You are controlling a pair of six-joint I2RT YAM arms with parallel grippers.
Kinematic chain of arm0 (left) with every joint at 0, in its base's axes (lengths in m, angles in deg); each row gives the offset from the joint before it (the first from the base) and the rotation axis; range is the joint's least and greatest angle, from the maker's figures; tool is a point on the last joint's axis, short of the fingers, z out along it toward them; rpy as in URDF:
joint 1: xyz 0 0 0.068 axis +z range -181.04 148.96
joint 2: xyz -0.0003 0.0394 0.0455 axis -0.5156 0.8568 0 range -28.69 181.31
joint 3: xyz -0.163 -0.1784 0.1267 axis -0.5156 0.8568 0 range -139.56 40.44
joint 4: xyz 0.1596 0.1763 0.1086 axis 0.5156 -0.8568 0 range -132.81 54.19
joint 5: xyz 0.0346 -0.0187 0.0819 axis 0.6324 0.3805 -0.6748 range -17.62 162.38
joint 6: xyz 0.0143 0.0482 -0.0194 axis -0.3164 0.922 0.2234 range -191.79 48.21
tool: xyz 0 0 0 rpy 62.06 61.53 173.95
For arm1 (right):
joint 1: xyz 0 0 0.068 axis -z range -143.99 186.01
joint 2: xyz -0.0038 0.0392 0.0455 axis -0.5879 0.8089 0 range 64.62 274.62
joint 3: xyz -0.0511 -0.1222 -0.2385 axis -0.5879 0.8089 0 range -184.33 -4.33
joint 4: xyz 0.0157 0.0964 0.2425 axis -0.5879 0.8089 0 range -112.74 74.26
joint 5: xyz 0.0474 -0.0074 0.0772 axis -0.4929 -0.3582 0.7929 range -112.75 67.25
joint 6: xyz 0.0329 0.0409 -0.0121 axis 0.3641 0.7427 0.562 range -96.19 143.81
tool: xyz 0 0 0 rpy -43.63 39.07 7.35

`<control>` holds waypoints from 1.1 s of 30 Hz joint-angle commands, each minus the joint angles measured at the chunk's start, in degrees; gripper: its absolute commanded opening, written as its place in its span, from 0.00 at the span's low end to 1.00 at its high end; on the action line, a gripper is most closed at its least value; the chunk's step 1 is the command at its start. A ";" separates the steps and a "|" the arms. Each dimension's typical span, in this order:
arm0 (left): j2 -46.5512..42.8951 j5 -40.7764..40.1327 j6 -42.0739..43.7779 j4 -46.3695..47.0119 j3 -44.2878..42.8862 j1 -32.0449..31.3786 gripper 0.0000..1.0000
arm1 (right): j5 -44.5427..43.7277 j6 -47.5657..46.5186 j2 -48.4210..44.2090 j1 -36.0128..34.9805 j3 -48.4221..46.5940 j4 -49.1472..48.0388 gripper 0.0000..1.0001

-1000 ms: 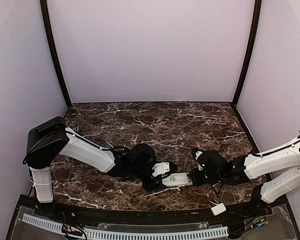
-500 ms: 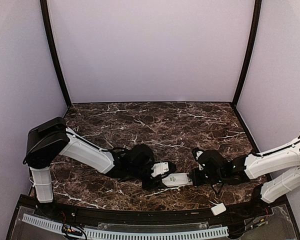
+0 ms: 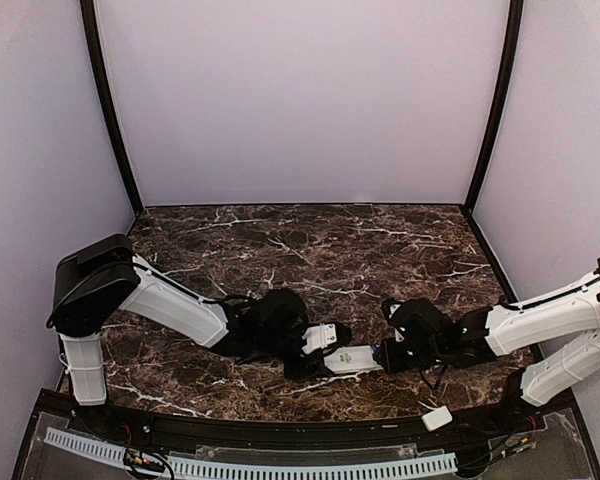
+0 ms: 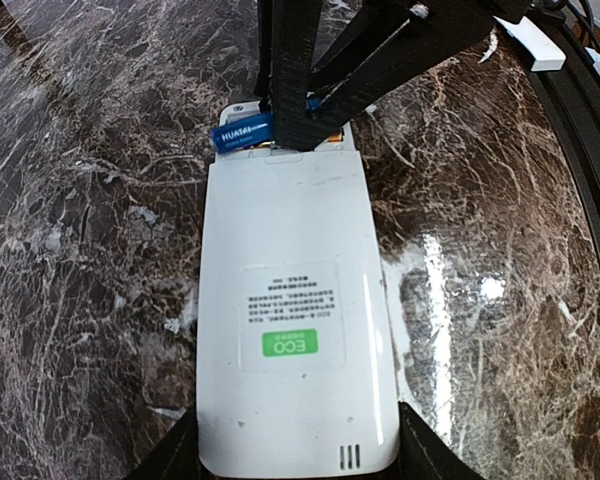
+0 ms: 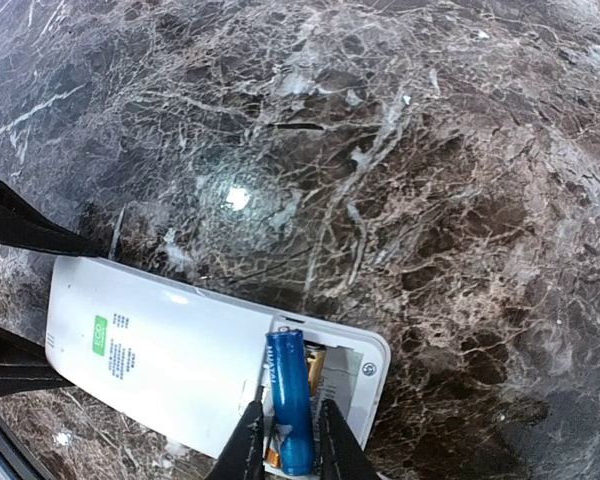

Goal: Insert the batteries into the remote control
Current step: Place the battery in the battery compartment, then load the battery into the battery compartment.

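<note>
- Remote control (image 4: pixel 298 330) lies face down on the table (image 5: pixel 430 150), with the left hand (image 4: pixel 298 458) clamped across its end.
- Blue battery (image 5: pixel 290 400), likely light and slick, is at the open compartment between the right hand (image 5: pixel 287 445) fingers; I cannot tell if they grip it.
- Best pinched mid-length.

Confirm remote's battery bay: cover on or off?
Off. The remote lies back-up, bay exposed, a blue battery partly in it between the right fingers; the white cover sits apart near the table edge.
</note>
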 commanded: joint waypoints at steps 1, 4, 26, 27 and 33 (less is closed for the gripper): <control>1.10 0.11 -0.13 -1.90 1.63 0.33 0.36 | 0.26 0.57 0.54 -0.19 -0.33 8.06 0.19; 0.98 0.28 -0.13 -1.82 1.80 0.38 0.36 | -0.38 0.82 -0.85 -0.19 -0.44 8.95 0.20; 0.78 1.35 -0.26 -1.28 2.23 0.84 0.36 | 1.32 -7.74 -5.99 7.47 -11.03 17.11 0.24; 0.82 1.31 -0.24 -1.28 2.21 0.84 0.36 | 1.88 -8.59 -4.91 8.45 -11.41 16.62 0.22; 0.71 1.34 -0.14 -1.28 2.33 0.84 0.36 | 5.71 -12.99 0.64 10.61 -13.49 13.83 0.17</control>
